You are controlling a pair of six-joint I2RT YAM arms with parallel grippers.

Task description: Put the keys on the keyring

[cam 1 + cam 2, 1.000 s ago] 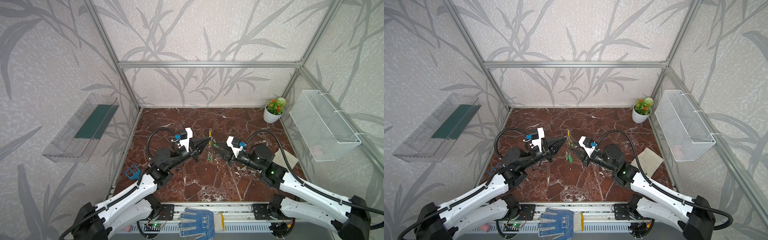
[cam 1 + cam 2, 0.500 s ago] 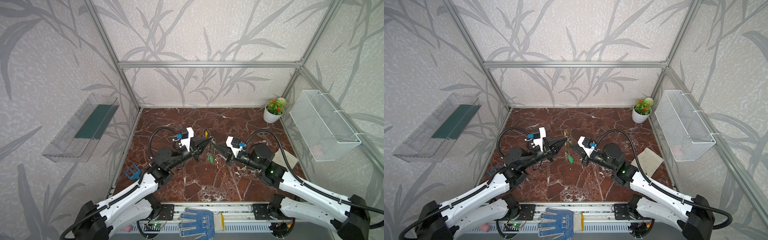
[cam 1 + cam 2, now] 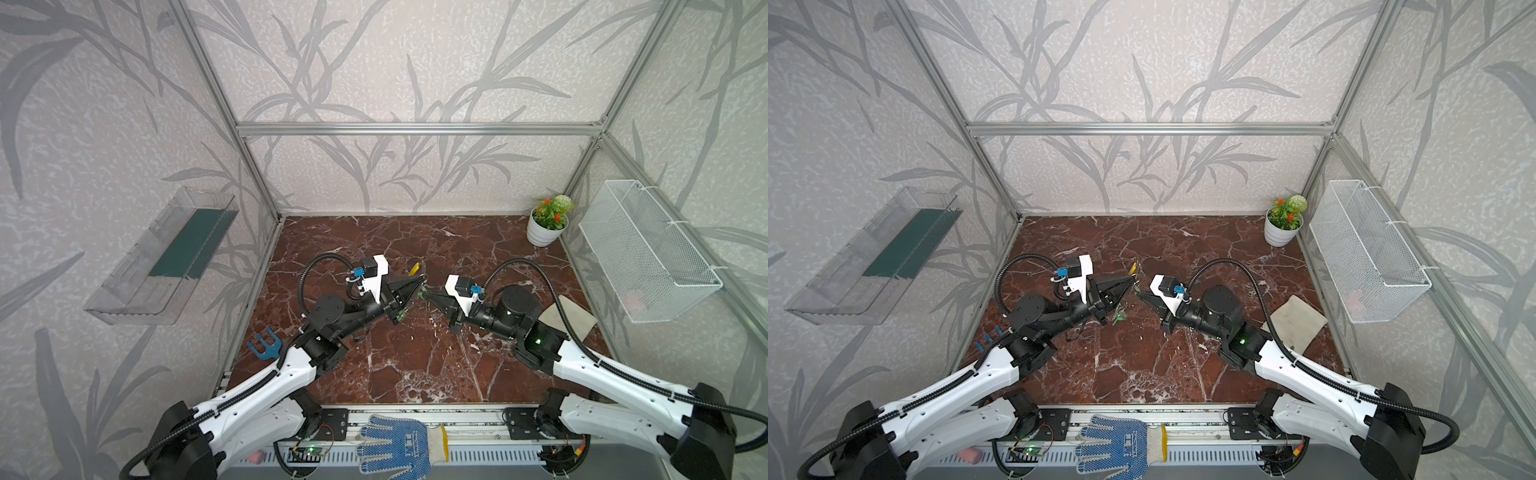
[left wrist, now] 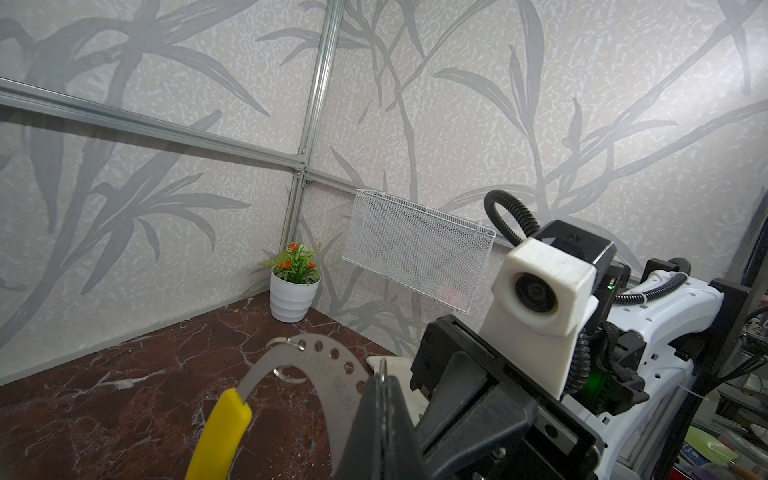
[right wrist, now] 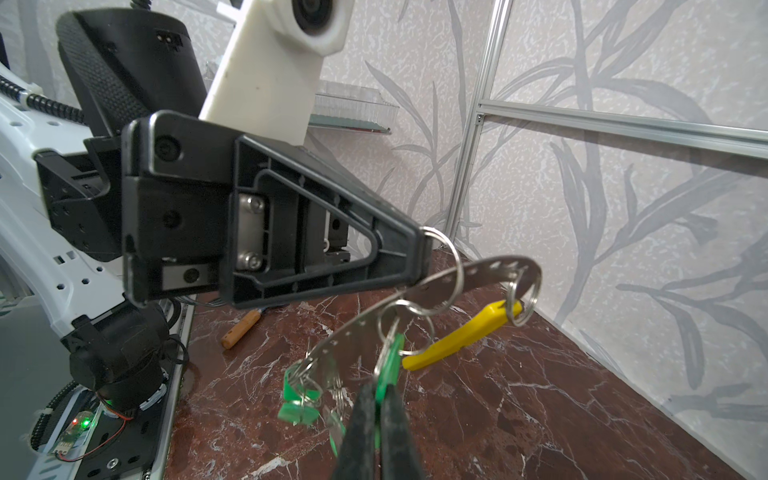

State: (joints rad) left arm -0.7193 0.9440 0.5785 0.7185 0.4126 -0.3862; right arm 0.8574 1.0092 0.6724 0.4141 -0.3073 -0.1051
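The keyring (image 4: 316,353), a grey perforated band with a yellow sleeve (image 5: 461,332), hangs above the marble floor mid-table. My left gripper (image 4: 382,380) is shut on a small wire ring (image 5: 446,266) looped around that band. In both top views its tip (image 3: 420,286) meets my right gripper (image 3: 423,294) nose to nose. My right gripper (image 5: 376,399) is shut on one green key (image 5: 388,365) dangling from a ring on the band. Other green keys (image 5: 297,399) hang in a bunch lower on the band, also visible in a top view (image 3: 1119,318).
A potted plant (image 3: 546,226) stands in the back right corner, with a wire basket (image 3: 648,253) on the right wall and a clear shelf (image 3: 166,257) on the left wall. A cloth (image 3: 571,316) lies under the right arm. A blue glove (image 3: 395,446) rests on the front rail.
My right gripper has closed from partly open onto the green key. The keyring has tipped from upright to a slant, with its yellow sleeve shifted slightly left.
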